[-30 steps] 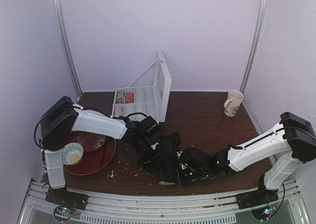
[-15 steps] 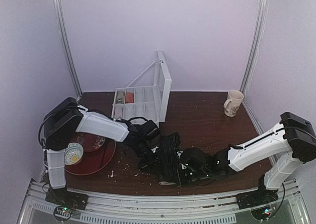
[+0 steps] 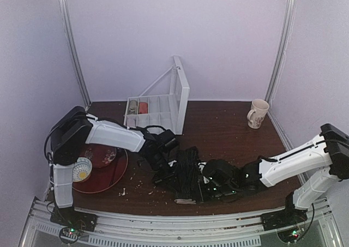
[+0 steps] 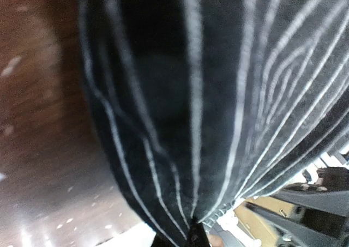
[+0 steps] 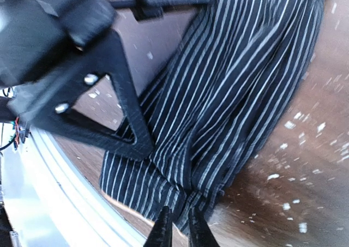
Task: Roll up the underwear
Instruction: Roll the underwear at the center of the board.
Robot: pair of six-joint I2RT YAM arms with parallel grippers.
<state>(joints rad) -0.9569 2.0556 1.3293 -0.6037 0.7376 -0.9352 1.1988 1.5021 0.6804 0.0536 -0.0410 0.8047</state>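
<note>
The underwear (image 3: 186, 173), black with pale pinstripes, lies bunched in a narrow strip near the table's front middle. My left gripper (image 3: 167, 173) is at its left edge. In the left wrist view the striped fabric (image 4: 207, 94) fills the middle and upper right and gathers into the shut fingertips of that gripper (image 4: 192, 237). My right gripper (image 3: 204, 187) sits low at the strip's right side. In the right wrist view its jaws (image 5: 180, 229) stand a narrow slit apart, with a fold of the underwear (image 5: 218, 110) at their tips. The left gripper's black body (image 5: 65, 34) looms above.
A red tray (image 3: 112, 179) holding a white round object (image 3: 80, 169) lies at the left. A clear compartment box (image 3: 155, 113) with raised lid stands behind, and a mug (image 3: 257, 113) at the back right. Crumbs dot the brown table (image 3: 229, 138). A metal rail (image 3: 174, 225) runs along the front.
My left gripper has shut on the underwear's left edge. The right gripper's jaws have parted slightly and the right arm has shifted a little to the right.
</note>
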